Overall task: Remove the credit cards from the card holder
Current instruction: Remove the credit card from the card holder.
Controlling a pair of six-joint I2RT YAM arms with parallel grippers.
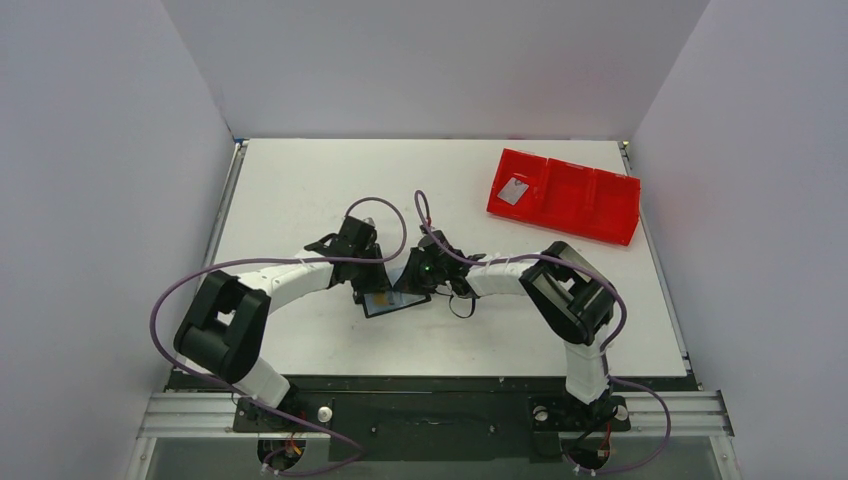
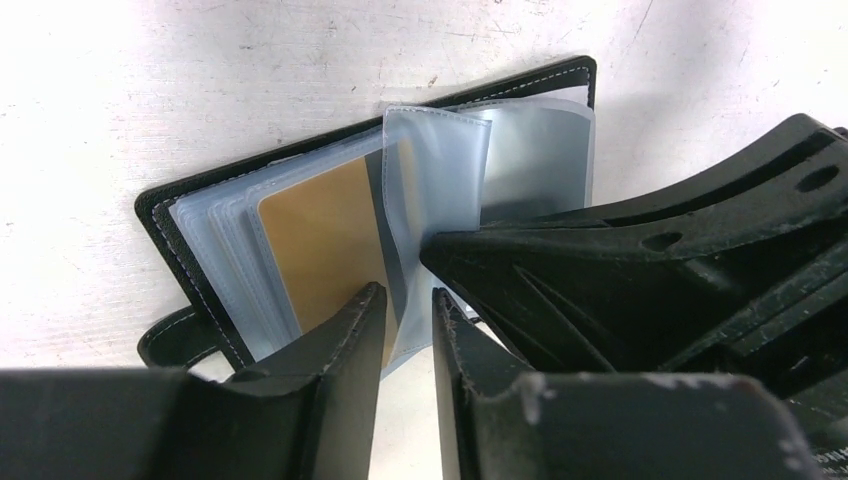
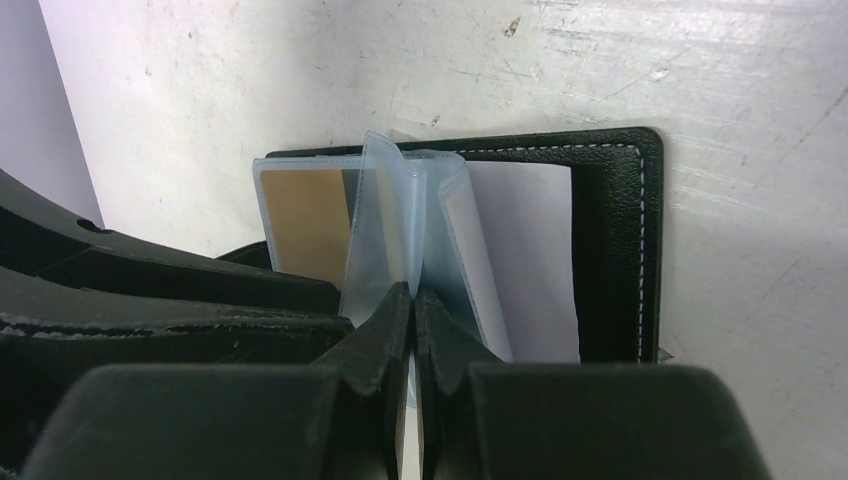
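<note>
Right jaws pinch a clear sleeve (image 3: 385, 225); left jaws close beside the gold card (image 2: 320, 240).

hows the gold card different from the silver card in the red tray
Colour: the gold card is tan-gold, the silver card grey. Place: the gold card sits in a clear sleeve of the open card holder; the silver card lies loose in the left end compartment of the red tray. Company: the left gripper and right gripper are both at the gold card's holder; the silver card lies far from both. Shared: both are thin rectangular cards.
</note>
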